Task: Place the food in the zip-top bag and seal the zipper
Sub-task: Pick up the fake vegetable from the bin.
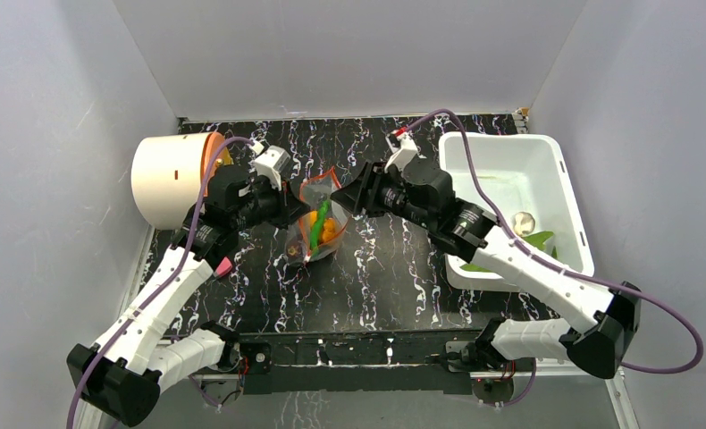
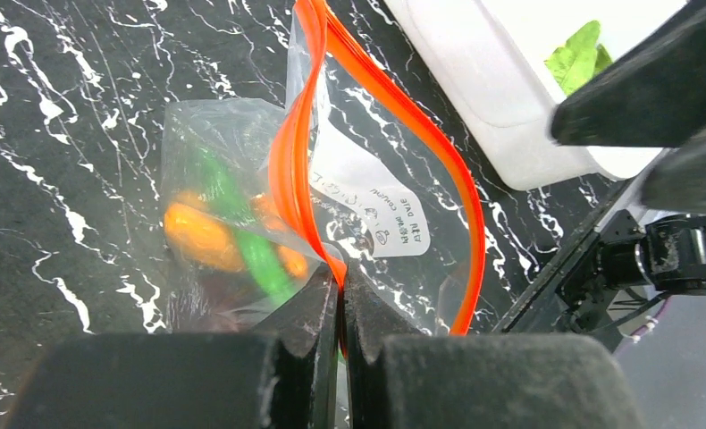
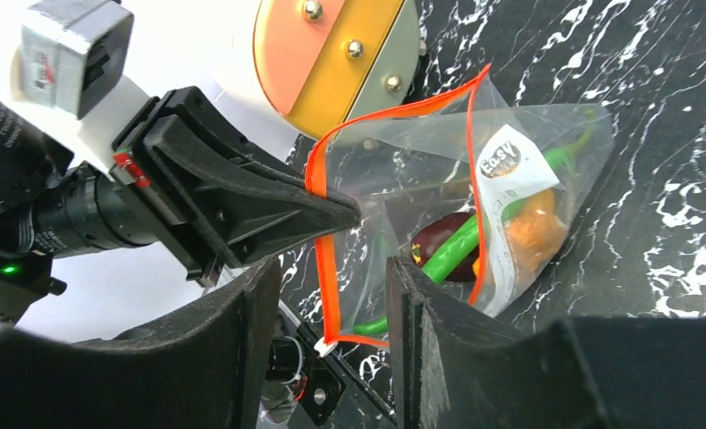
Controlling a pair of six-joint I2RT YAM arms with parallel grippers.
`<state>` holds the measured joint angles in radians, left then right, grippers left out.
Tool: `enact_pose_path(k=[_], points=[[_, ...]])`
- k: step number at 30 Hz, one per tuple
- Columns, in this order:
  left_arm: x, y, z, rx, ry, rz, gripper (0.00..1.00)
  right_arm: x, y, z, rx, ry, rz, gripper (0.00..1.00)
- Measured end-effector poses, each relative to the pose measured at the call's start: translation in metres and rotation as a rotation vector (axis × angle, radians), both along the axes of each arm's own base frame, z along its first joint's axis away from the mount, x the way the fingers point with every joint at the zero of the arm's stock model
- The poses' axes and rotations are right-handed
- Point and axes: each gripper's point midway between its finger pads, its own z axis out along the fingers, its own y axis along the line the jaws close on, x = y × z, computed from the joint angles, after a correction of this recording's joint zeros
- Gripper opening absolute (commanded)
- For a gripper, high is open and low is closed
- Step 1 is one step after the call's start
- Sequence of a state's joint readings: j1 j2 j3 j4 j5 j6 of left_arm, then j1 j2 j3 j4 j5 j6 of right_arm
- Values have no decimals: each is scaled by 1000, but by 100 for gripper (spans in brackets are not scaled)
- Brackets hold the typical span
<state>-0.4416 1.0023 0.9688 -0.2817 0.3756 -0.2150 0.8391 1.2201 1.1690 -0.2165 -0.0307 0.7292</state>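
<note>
— What carries everything?
— A black desk (image 1: 376,277) with white marble veins.
— What's on it?
— Upper left, a cream cylinder with orange rim (image 1: 166,179), on its side. Upper right, a white plastic bin (image 1: 501,137). At centre, a clear crinkly zip-top bag (image 1: 314,201), its bottom down.

This looks like a robotics lab test cell. Plain pale panels (image 1: 349,54) close in the left, top and right of the frame around a black, white-veined tabletop (image 1: 376,268). A left arm (image 1: 157,308) and a right arm (image 1: 537,273), white and black, are bolted to a metal rail (image 1: 358,353) at the bottom edge, trailing purple cables (image 1: 680,353).
</note>
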Motion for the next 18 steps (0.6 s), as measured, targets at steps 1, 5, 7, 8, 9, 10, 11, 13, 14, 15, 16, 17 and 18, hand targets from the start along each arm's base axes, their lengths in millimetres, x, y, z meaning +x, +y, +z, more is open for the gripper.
enact_pose_path(k=[1, 5, 7, 8, 9, 10, 11, 13, 14, 15, 16, 17, 18], points=[[0, 1, 0, 5, -3, 1, 0, -1, -1, 1, 1, -4, 0, 45], [5, 6, -3, 44, -31, 15, 0, -7, -20, 13, -19, -44, -34, 45], [7, 9, -2, 60, -44, 22, 0, -7, -31, 16, -39, -62, -67, 45], [8, 9, -1, 66, -52, 23, 0, -7, -36, 16, -52, -71, -84, 45], [9, 10, -1, 71, -58, 25, 0, -6, -45, 16, -79, -81, -114, 45], [10, 11, 1, 76, -66, 28, 0, -5, -50, 16, -94, -88, -131, 45], [10, 12, 3, 80, -74, 31, 0, -3, -56, 16, -115, -95, -156, 45], [11, 14, 6, 84, -92, 40, 0, 3, -72, 17, -167, -119, -222, 48], [11, 15, 7, 86, -99, 43, 0, 5, -78, 18, -184, -127, -246, 53], [11, 17, 12, 88, -121, 49, 0, 7, -87, 19, -208, -137, -282, 55], [11, 18, 14, 90, -131, 50, 0, 13, -104, 20, -268, -153, -353, 54], [11, 19, 14, 96, -138, 49, 0, 15, -111, 20, -296, -158, -381, 54], [12, 19, 15, 100, -143, 48, 0, 16, -117, 18, -325, -159, -405, 54]])
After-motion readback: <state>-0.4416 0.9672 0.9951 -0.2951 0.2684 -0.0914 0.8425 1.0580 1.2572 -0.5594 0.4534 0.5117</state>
